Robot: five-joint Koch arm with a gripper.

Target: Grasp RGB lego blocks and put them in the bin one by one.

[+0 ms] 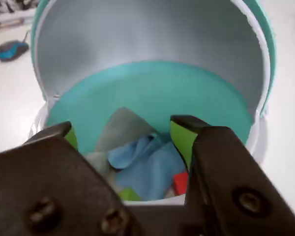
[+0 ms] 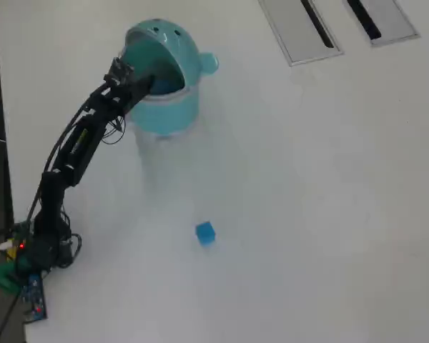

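Gripper (image 1: 132, 135) jaws apart, empty, over bin (image 1: 152, 88) mouth; red (image 1: 181, 183) and green (image 1: 129, 194) blocks inside. Blue block (image 2: 205, 233) alone on table (image 2: 307, 179). Lift clear of hood before swinging over.

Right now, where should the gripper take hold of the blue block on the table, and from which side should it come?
The blue block sits alone on the white table, its top face up. Probably best to come straight down from above and close on two opposite side faces, turning the wrist to match its slight rotation. The gripper is at the bin, jaws apart.
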